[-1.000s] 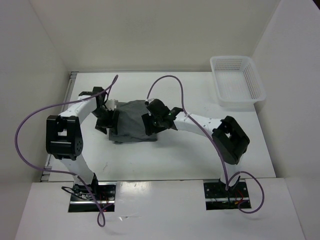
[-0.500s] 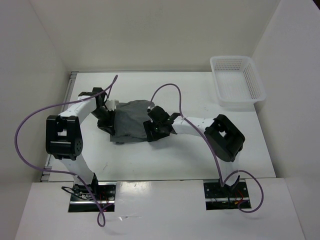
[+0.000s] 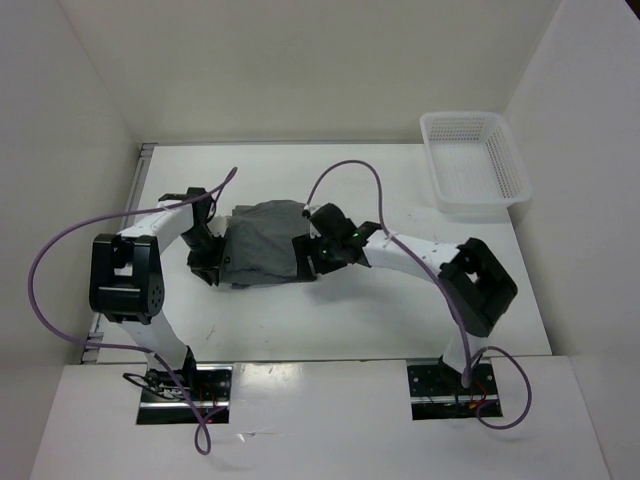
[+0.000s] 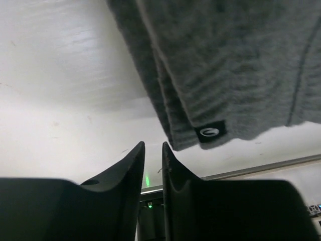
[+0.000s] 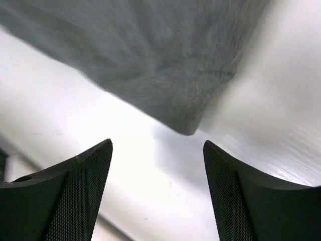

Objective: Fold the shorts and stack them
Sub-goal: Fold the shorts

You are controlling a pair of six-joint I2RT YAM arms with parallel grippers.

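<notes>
Withdrawn from the folded dark grey fabric shorts (image 3: 262,245), left tool (image 4: 153,145) sits barely parted, right tool (image 5: 157,145) wide, both empty.

The shorts (image 3: 262,245) lie folded into a compact, roughly rectangular dark grey bundle, flat on the white table (image 3: 380,310), left of its middle. Layered soft edges show along one side, with a small black label (image 4: 209,132) at a corner.
</notes>
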